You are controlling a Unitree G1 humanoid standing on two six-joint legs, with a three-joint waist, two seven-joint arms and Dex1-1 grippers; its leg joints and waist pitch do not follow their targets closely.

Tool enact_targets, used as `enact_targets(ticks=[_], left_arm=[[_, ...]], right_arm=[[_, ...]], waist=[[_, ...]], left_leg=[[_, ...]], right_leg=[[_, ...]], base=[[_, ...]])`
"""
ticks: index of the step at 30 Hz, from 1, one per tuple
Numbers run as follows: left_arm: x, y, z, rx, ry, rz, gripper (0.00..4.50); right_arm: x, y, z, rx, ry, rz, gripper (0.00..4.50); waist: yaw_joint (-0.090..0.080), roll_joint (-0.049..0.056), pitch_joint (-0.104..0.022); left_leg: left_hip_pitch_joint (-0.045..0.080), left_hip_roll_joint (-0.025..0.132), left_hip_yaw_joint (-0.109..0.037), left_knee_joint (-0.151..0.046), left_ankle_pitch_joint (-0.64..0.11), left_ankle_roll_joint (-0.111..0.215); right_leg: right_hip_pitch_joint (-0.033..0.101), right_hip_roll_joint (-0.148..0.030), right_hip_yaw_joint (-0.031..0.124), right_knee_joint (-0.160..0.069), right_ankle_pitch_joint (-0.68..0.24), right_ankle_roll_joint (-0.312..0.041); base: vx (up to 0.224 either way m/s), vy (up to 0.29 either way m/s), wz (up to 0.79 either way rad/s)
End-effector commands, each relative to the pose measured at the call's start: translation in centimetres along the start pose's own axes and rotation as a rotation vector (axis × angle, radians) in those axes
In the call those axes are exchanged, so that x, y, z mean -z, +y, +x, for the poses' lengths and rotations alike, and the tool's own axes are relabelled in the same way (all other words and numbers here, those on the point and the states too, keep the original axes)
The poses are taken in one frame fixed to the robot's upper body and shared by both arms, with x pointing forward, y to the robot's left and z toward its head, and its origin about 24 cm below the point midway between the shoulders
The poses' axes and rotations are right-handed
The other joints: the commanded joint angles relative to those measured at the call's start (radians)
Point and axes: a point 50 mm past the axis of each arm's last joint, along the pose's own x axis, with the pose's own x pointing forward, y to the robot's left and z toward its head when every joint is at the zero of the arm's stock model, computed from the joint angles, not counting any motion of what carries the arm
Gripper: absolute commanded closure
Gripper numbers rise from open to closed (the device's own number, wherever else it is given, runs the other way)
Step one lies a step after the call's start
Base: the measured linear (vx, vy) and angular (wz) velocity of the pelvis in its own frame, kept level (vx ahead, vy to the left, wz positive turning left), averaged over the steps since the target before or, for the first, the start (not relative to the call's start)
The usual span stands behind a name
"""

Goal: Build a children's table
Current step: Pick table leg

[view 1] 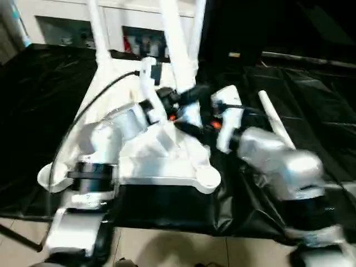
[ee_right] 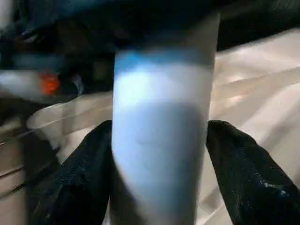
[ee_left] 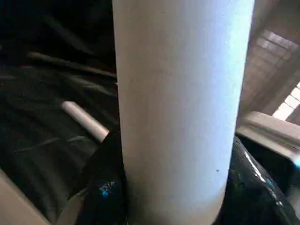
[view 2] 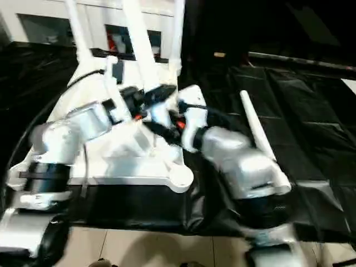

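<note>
Now both grippers clasp one upright leg [view 1: 177, 50]: left gripper [ee_left: 173, 197] fingers [ee_left: 101, 187] flank it closely, right gripper [ee_right: 159, 178] likewise; head views show a spare leg [view 1: 275, 119] lying aside

Children's table top [view 1: 167, 161]: white moulded plastic, smooth, with a soft sheen. Legs [view 1: 177, 44]: white plastic tube, smooth and faintly glossy; the loose leg [view 1: 275, 119] looks alike. Table [view 1: 311, 100]: covered in black sheeting, wrinkled and shiny like plastic film. Forearms [view 1: 278, 156]: silver, satin metallic finish. Left tool fingers [ee_left: 105, 187] and right tool fingers [ee_right: 243, 173]: black, slightly glossy. Floor [view 1: 167, 247]: pale smooth tiles.
</note>
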Motion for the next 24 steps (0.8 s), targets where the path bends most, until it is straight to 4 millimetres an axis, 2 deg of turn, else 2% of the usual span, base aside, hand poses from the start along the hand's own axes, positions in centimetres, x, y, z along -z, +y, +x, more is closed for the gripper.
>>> enact_targets(ticks=[1,4,6,8,11,14,19,21,23,24], left_arm=[[-1.0,-1.5,-0.2,0.156,0.006,0.037,2.55],[-1.4,-1.8,-0.4,0.207,-0.006,0.029,2.55],[-2.0,-2.5,-0.8,0.291,-0.03,0.009,2.56],[-2.1,-2.8,-1.0,0.34,-0.027,0.003,2.57],[-1.7,-3.3,-1.1,0.398,-0.007,0.003,2.57],[-1.5,-3.2,-1.1,0.4,0.002,0.002,2.57],[-1.4,-2.7,-1.1,0.356,-0.001,0.008,2.57],[-1.3,-1.9,-0.9,0.259,-0.001,0.038,2.57],[-1.2,-0.7,-0.4,0.116,-0.014,0.049,1.87],[-1.2,-0.3,-0.3,0.081,-0.022,0.045,1.87]], right_arm=[[0.1,0.0,-1.5,-0.069,0.014,0.036,1.5],[0.2,0.2,-1.9,-0.108,0.029,0.053,1.5],[0.4,0.4,-2.3,-0.143,0.049,0.069,1.5],[0.4,0.3,-2.3,-0.149,0.055,0.079,1.84],[0.4,0.4,-2.4,-0.164,0.057,0.101,1.9],[0.5,0.6,-2.3,-0.175,0.061,0.104,2.29],[0.7,0.7,-2.0,-0.16,0.06,0.1,2.53],[0.5,0.4,-1.6,-0.102,0.037,0.082,2.53],[0.3,0.1,-1.2,-0.046,0.013,0.072,2.55],[0.2,0.0,-1.1,-0.03,0.005,0.07,2.55]], waist=[[0.001,0.003,-0.077],[0.001,0.003,-0.077],[0.002,0.002,-0.075],[0.002,0.002,-0.074],[0.001,0.003,-0.074],[0.002,0.003,-0.074],[0.003,0.001,-0.074],[0.002,0.001,-0.075],[0.001,0.0,-0.075],[0.0,-0.001,-0.076]], left_leg=[[-0.001,-0.018,0.021,-0.06,-0.057,0.039],[-0.002,-0.015,0.02,-0.061,-0.068,0.029],[0.001,-0.016,0.022,-0.061,-0.098,0.014],[0.0,-0.015,0.021,-0.062,-0.112,0.007],[0.0,-0.014,0.019,-0.063,-0.12,-0.002],[0.0,-0.014,0.019,-0.064,-0.125,-0.01],[-0.001,-0.015,0.019,-0.064,-0.136,-0.016],[-0.002,-0.015,0.018,-0.064,-0.124,-0.017],[-0.003,-0.015,0.018,-0.064,-0.119,-0.022],[-0.004,-0.017,0.018,-0.063,-0.112,-0.026]], right_leg=[[0.084,-0.022,0.034,-0.05,-0.089,-0.172],[0.084,-0.024,0.034,-0.05,-0.111,-0.177],[0.082,-0.025,0.034,-0.057,-0.177,-0.169],[0.081,-0.026,0.033,-0.061,-0.219,-0.154],[0.078,-0.025,0.032,-0.065,-0.257,-0.135],[0.076,-0.024,0.031,-0.067,-0.268,-0.128],[0.074,-0.024,0.03,-0.072,-0.308,-0.108],[0.074,-0.025,0.03,-0.071,-0.296,-0.105],[0.074,-0.024,0.029,-0.07,-0.285,-0.103],[0.075,-0.023,0.03,-0.07,-0.28,-0.101]], base=[[0.0,0.0,0.0],[0.0,0.0,0.0],[0.0,0.0,0.0],[0.0,0.0,0.0],[0.0,0.0,0.0],[0.0,0.0,0.0],[0.0,0.0,0.0],[0.0,0.0,0.0],[0.0,0.0,0.0],[0.0,0.0,0.0]])
